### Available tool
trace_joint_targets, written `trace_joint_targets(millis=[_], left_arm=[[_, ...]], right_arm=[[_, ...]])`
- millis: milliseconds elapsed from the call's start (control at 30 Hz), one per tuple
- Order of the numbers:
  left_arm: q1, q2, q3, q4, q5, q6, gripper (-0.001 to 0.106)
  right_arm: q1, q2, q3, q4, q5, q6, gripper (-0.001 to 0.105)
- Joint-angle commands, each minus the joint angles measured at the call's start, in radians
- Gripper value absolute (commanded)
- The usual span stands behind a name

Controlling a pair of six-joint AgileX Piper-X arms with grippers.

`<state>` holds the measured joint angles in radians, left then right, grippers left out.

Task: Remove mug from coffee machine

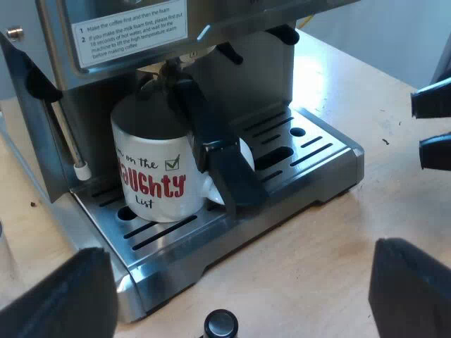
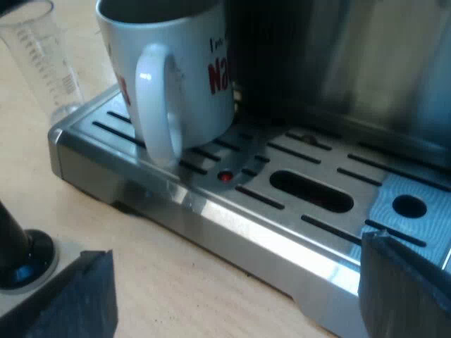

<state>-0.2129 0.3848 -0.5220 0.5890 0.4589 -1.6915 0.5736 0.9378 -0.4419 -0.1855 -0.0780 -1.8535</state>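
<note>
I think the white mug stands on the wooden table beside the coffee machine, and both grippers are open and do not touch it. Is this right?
Not quite. The mug stands on the machine's drip tray, not on the table; the left wrist view shows this. The rest holds: the left gripper and the right gripper are open and do not touch it.
</note>
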Motion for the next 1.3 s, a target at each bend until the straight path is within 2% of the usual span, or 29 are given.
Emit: trace_joint_targets(millis=[33,400,433,500,533,567,667,733,967,1167,1300], left_arm=[[-0.003,0.0,-0.003,-0.018,-0.006,-0.003,0.079],[-0.003,0.0,-0.003,-0.018,-0.006,-0.003,0.079],[-0.003,0.0,-0.003,-0.018,-0.006,-0.003,0.079],[-0.003,0.0,-0.003,-0.018,-0.006,-0.005,0.079],[-0.003,0.0,-0.003,-0.018,-0.006,-0.005,0.079],[-0.003,0.0,-0.003,-0.018,-0.006,-0.007,0.079],[-0.003,0.0,-0.003,-0.018,-0.006,-0.011,0.079],[-0.003,0.0,-0.003,-0.018,-0.006,-0.011,0.079],[-0.003,0.0,-0.003,-0.018,-0.006,-0.011,0.079],[-0.003,0.0,0.026,0.065,-0.009,-0.011,0.079],[-0.003,0.0,0.076,0.03,-0.015,0.039,0.079]], right_arm=[[0.002,-0.001,-0.002,-0.034,-0.009,-0.012,0.071],[0.002,-0.001,-0.002,-0.064,-0.001,0.003,0.071],[0.002,-0.001,-0.002,-0.064,-0.001,0.02,0.071],[0.002,-0.001,-0.002,-0.064,-0.003,0.109,0.071],[0.002,-0.001,-0.002,-0.064,-0.003,0.118,0.071],[0.002,-0.001,-0.002,-0.064,-0.003,0.112,0.071],[0.002,0.02,-0.002,-0.064,-0.024,0.041,0.071],[0.002,0.044,-0.002,-0.066,-0.05,0.024,0.071],[0.005,0.156,-0.002,-0.188,-0.061,0.024,0.071],[0.048,0.231,-0.002,-0.276,-0.055,0.024,0.071],[0.076,0.268,-0.002,-0.312,-0.053,0.024,0.071]])
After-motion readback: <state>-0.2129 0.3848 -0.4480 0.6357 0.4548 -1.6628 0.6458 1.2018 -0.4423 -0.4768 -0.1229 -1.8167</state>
